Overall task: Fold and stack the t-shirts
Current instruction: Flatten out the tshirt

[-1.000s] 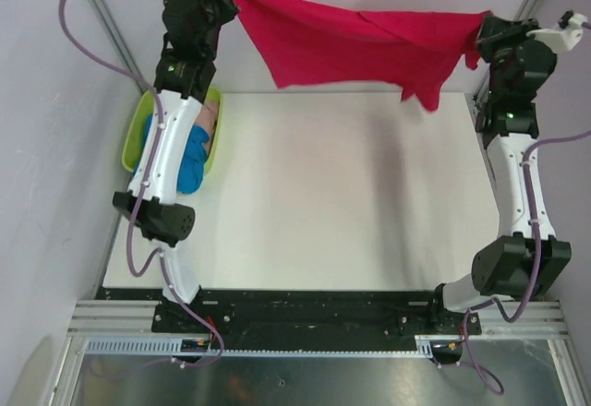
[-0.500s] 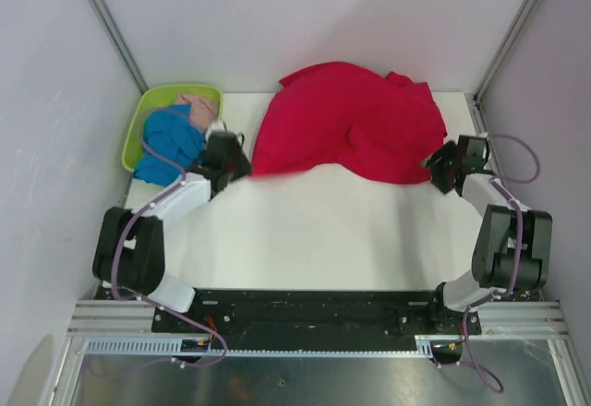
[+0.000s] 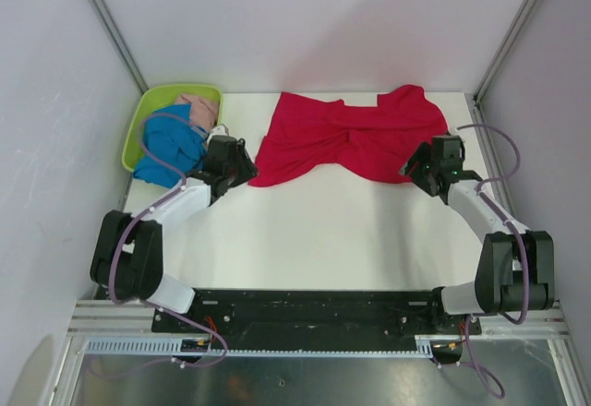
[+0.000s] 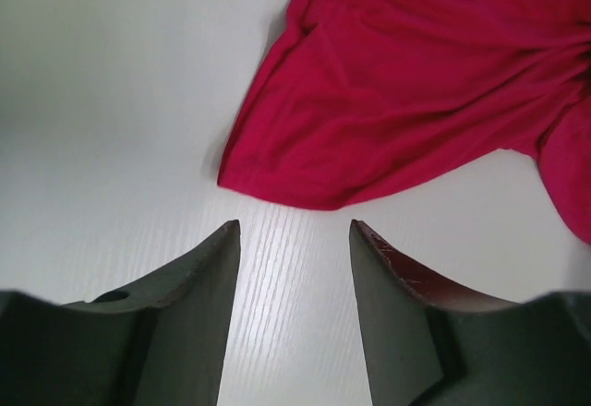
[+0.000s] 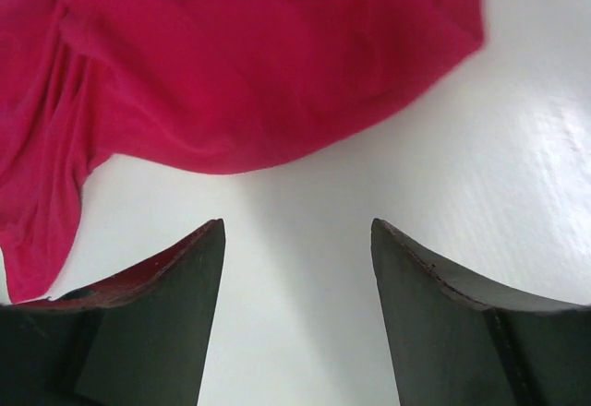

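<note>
The bare table point(image 3: 314, 240) lies nearest, between the two arms; both reach low across it toward the red shirt point(image 3: 342, 138). The left gripper point(image 4: 294, 231) has its jaws apart and empty, tips just short of the shirt's near-left corner; the right gripper point(image 5: 297, 226) likewise stands apart holding nothing, just short of the near-right hem. The shirt lies on the far half of the table, spread wide but bunched and creased through the middle; it seems laid there to be flattened and folded, and the grippers sit by its two corners probably because those are what they let go. At the far left the basket point(image 3: 175, 89) holds the blue shirt point(image 3: 171, 143) and the pink shirt point(image 3: 201, 109), both unfolded and waiting.

A second ago the arms were raised and the red shirt hung stretched between closed grippers above the far edge; half a second ago it was billowing down in a heap; now it lies flatter, with both grippers off it.
</note>
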`<state>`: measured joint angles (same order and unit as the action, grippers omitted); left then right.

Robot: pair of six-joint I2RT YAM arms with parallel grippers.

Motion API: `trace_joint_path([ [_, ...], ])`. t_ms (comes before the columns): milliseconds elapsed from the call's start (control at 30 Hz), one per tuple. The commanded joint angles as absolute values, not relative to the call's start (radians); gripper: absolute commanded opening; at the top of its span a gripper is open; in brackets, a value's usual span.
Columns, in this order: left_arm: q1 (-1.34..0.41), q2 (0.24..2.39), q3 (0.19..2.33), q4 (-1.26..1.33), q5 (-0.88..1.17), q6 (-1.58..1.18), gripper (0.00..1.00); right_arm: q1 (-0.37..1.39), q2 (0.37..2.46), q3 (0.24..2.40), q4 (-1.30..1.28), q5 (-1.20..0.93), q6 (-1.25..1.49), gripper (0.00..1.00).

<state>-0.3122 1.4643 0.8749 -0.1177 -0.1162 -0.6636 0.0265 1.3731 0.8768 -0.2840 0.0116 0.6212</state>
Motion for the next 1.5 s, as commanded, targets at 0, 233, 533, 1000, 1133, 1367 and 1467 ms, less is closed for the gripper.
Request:
trace_joint_path([
  [0, -0.32, 1.558, 0.956, -0.089, -0.103, -0.663, 0.54, 0.121, 1.464, 0.917, -0.138, 0.069, 0.577, 0.67],
  [233, -0.322, 1.685, 1.015, -0.094, -0.112, -0.661, 0.48, 0.189, 1.66, 1.032, -0.077, 0.099, 0.521, 0.66],
  [533, -0.328, 1.745, 1.053, -0.146, -0.204, -0.637, 0.47, 0.21, 1.711, 1.065, -0.087, 0.131, 0.507, 0.67],
  [1000, -0.337, 1.816, 1.081, -0.172, -0.257, -0.641, 0.42, 0.21, 1.719, 1.081, -0.097, 0.134, 0.492, 0.66],
  [1133, -0.341, 1.835, 1.088, -0.172, -0.248, -0.65, 0.35, 0.208, 1.725, 1.094, -0.11, 0.149, 0.481, 0.68],
  [1367, -0.343, 1.813, 1.085, -0.187, -0.287, -0.666, 0.02, 0.213, 1.737, 1.103, -0.125, 0.192, 0.453, 0.72],
  [1467, -0.344, 1.797, 1.09, -0.203, -0.314, -0.67, 0.0, 0.218, 1.747, 1.109, -0.123, 0.188, 0.439, 0.73],
])
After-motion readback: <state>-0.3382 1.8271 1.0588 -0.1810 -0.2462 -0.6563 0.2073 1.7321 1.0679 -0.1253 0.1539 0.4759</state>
